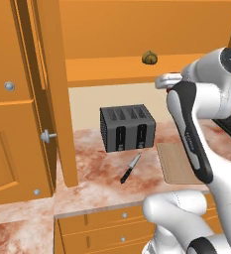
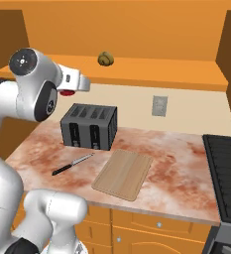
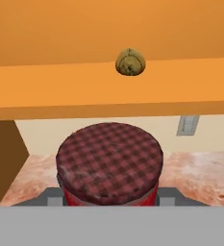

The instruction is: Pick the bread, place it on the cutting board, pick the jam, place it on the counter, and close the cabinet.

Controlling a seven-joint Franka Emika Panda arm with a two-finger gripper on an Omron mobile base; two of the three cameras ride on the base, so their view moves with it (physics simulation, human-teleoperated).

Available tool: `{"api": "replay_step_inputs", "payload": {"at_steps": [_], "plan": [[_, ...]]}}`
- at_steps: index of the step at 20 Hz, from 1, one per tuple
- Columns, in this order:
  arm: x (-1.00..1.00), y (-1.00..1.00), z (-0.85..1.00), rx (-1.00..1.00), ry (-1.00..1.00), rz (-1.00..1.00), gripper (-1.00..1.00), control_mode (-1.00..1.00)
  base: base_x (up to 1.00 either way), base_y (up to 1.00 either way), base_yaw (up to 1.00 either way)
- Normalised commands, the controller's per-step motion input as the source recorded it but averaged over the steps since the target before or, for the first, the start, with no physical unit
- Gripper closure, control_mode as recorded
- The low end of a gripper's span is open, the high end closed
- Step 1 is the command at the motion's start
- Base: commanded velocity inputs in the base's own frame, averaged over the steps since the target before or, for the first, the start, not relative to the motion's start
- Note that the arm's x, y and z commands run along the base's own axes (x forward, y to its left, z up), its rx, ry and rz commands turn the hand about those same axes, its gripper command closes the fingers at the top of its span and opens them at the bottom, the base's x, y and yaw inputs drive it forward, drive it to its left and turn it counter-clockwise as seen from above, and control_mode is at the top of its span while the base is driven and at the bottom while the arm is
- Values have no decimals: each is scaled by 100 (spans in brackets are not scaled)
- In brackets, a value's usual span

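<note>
My gripper (image 2: 70, 89) is shut on the jam (image 3: 109, 161), a red jar with a dark plaid lid, and holds it in the air in front of the open cabinet (image 1: 37, 74), above the toaster. A sliver of the jam's red (image 2: 66, 92) shows under the hand. The bread (image 3: 130, 62), a small lumpy yellow-brown roll, sits on the cabinet's bottom shelf (image 1: 112, 67), further in and higher than the jar. The cutting board (image 2: 123, 173) lies bare on the marbled counter (image 2: 176, 149), right of the toaster.
A black toaster (image 1: 127, 127) stands at the back of the counter. A black-handled knife (image 1: 130, 167) lies in front of it. The cabinet door juts out at the left. A dark stove (image 2: 226, 168) borders the counter on the right, and a wall outlet (image 2: 159, 105) sits above it.
</note>
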Motion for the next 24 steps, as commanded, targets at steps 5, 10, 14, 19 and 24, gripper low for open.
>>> {"api": "replay_step_inputs", "payload": {"at_steps": [5,10,14,19,24], "plan": [[-36,8,-19,0,0,0,100,-100,0,0,0],[-21,12,-26,0,1,0,100,-100,0,0,0],[-9,16,-32,0,0,0,100,-100,0,0,0],[-2,23,-36,0,0,0,100,-100,0,0,0],[-2,26,-32,0,0,2,100,-100,0,0,0]]}}
